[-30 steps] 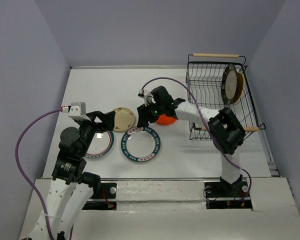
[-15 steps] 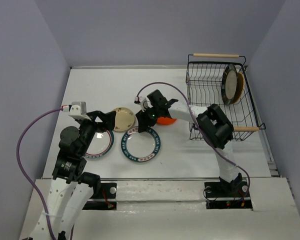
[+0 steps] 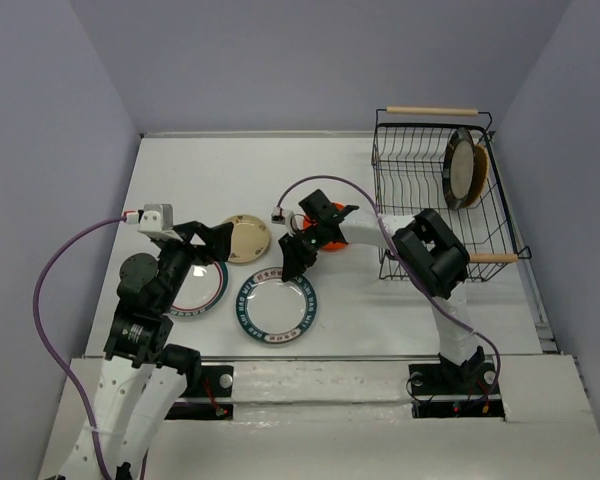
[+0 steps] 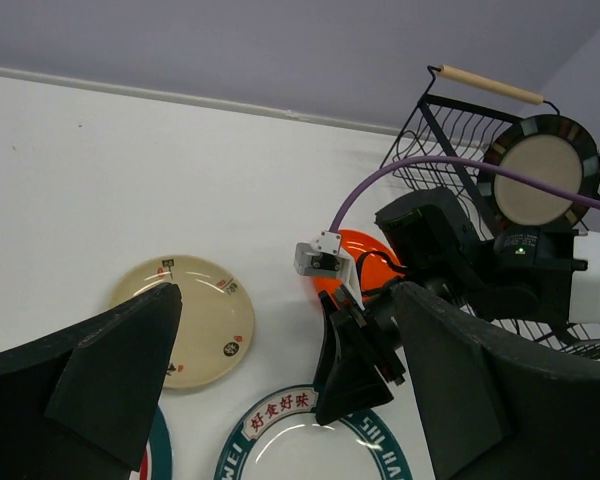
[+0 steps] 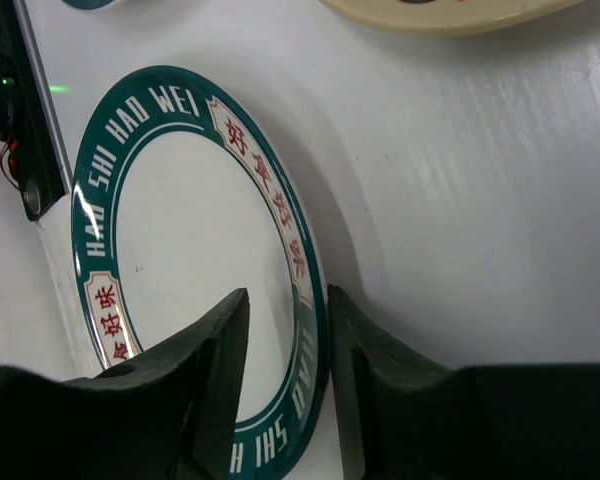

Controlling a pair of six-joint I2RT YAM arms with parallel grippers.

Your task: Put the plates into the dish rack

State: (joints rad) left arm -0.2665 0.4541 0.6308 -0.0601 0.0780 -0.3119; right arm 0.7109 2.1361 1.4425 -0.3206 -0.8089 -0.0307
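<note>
Two plates stand on edge in the black wire dish rack (image 3: 400,190) at the upper right, a dark-rimmed cream plate (image 3: 462,167) with a woven tan plate (image 3: 482,160) just behind it. At lower centre, the lettered plate (image 3: 280,308) reads "HAO SHI HAO WEI", and the right gripper (image 5: 287,296) is closing on its upper rim. At left, the teal-and-pink-rimmed plate (image 3: 208,292) lies partly under the left arm. The left gripper (image 4: 286,300) is spread wide near the beige plate (image 3: 248,238). The orange-red plate (image 3: 332,241) peeks out beneath the right arm.
</note>
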